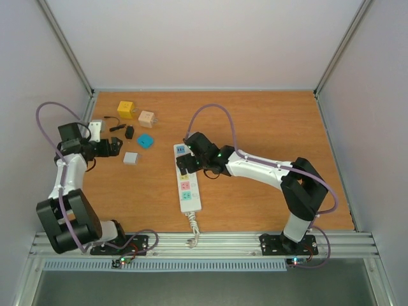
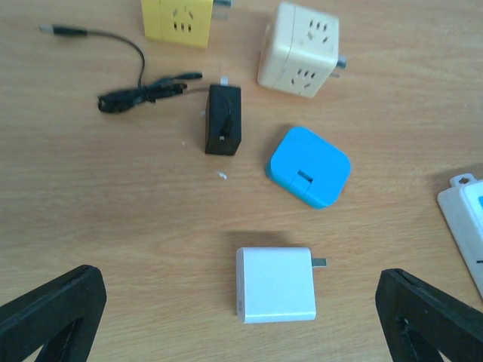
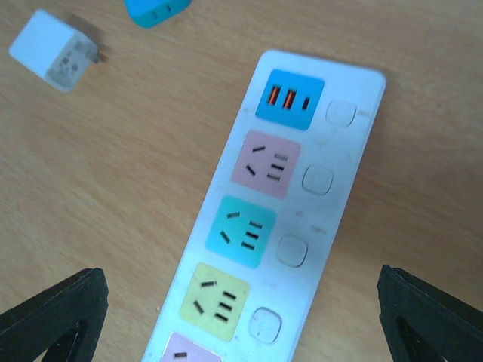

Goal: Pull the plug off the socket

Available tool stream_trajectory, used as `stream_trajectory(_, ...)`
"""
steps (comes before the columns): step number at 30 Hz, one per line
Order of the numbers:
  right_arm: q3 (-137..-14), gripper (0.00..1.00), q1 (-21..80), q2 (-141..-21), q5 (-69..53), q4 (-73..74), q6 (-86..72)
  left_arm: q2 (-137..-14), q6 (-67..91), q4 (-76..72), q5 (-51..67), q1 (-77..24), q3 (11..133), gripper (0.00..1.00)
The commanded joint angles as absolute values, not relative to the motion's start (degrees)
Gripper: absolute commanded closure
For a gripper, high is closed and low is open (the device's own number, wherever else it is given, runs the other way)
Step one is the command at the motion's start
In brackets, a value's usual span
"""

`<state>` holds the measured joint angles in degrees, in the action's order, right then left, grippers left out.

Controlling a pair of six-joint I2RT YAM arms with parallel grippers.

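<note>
The socket [image 1: 189,191] is a long white strip. It lies flat on the wooden table [image 1: 274,127], near the middle. Its short cord [image 1: 192,231] points at the near edge.

The right gripper [image 1: 187,162] hangs over the far end of the socket, above it and not touching. Its two black fingers [image 3: 56,317] are spread wide apart and hold nothing. In the right wrist view the socket runs between them at a slant, with one finger out on each side. There you can see a blue square at the far end, then a pink one, a green-blue one and a yellow one. Each has a round button beside it.

The left gripper [image 1: 116,147] is off to the left, well apart from the socket. Its fingers [image 2: 53,317] are wide apart too and hold nothing. A white plug [image 2: 275,284] lies on the table between them, touching neither. Past it are a blue plug [image 2: 309,167], a black plug [image 2: 223,119] with a thin black cable [image 2: 128,94] beside it, a yellow cube [image 2: 177,19] and a cream cube [image 2: 302,49].
</note>
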<state>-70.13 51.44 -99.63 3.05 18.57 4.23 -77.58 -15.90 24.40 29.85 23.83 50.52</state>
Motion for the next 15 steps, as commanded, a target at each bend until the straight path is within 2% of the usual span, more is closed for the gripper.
stream_trajectory(1, -71.64, 0.02, 53.75, -101.72, 4.77, 22.17, -1.78, -72.28, -17.24, 22.28, 29.15, 24.16, 48.67, 0.00)
stream_trajectory(15, -73.08, 0.02, 58.13, -109.48, 12.05, 23.23, -4.90, -65.54, -16.40, 20.51, 31.11, 24.17, 45.46, 0.00)
